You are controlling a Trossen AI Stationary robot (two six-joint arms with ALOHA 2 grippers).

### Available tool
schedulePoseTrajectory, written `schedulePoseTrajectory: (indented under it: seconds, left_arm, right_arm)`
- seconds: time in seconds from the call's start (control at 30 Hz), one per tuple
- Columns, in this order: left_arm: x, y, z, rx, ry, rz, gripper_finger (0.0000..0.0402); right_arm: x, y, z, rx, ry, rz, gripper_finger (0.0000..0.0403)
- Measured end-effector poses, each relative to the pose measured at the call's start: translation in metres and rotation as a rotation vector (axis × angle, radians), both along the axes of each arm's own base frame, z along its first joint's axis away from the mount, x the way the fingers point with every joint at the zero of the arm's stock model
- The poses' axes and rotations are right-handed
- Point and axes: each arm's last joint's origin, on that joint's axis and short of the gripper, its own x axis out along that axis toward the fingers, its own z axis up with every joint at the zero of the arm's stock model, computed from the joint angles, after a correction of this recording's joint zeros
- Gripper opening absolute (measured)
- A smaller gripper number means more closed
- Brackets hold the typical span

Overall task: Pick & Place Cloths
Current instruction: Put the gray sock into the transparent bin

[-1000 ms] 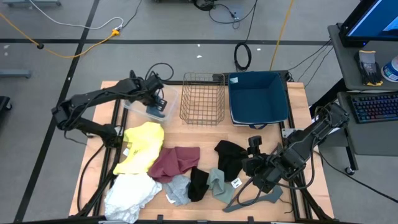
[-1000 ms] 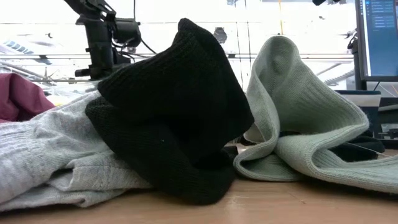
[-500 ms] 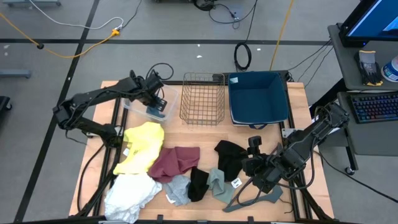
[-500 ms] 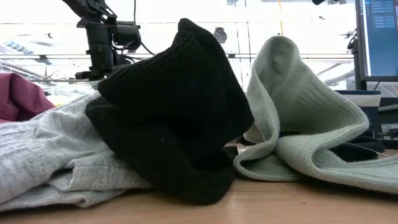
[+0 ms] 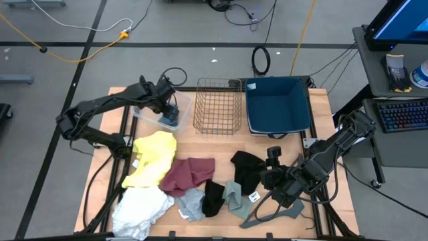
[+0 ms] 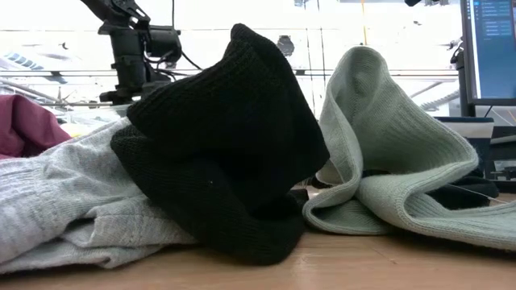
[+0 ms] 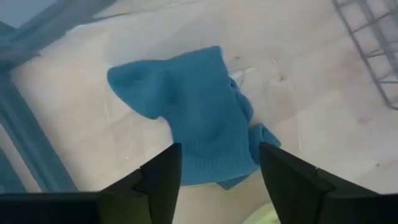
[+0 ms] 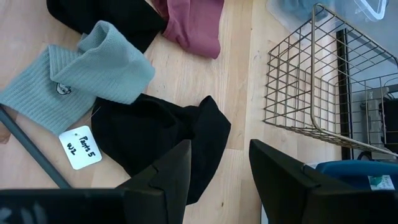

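My left gripper (image 5: 171,109) (image 7: 221,180) hangs open over a clear plastic bin (image 5: 144,114) at the table's far left. A blue cloth (image 7: 193,118) (image 5: 174,121) lies crumpled on the bin's floor, its near end between and below the fingers; I see no touch. Yellow (image 5: 155,155), maroon (image 5: 187,175), white (image 5: 140,209), light grey (image 5: 190,204), black (image 5: 214,197) and grey-green (image 5: 235,195) cloths lie on the table's near half. My right gripper (image 5: 271,177) (image 8: 221,180) waits open above another black cloth (image 8: 161,143) at the near right.
A wire basket (image 5: 217,107) and a dark blue bin (image 5: 277,107) stand along the far edge, right of the clear bin. A grey hanger bar (image 5: 274,214) lies at the near right edge. A white label (image 8: 79,147) lies beside the black cloth.
My left gripper has opened over the clear bin and let go of the blue cloth, which now lies on the bin's floor. The arm has stayed over the bin. My right arm has kept still.
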Motion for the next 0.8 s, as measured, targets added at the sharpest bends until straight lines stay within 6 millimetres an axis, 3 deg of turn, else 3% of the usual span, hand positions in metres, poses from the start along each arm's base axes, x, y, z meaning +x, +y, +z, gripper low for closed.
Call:
schedulePoseTrajectory:
  seconds: [0.4,0.57,0.8]
  left_arm:
    - [-0.015,-0.020,0.032,-0.017,-0.203,-0.100,0.0239]
    - [-0.018,-0.036,0.047,0.065,-0.259,-0.237,0.0239]
    - [-0.007,-0.060,0.066,0.233,-0.370,-0.514,0.0239]
  right_arm:
    - [0.000,0.000,0.000,0.005,-0.001,0.001,0.0155]
    - [0.002,0.002,0.001,0.027,-0.022,0.002,0.0155]
    - [0.006,0.008,-0.007,0.130,-0.006,0.047,0.0155]
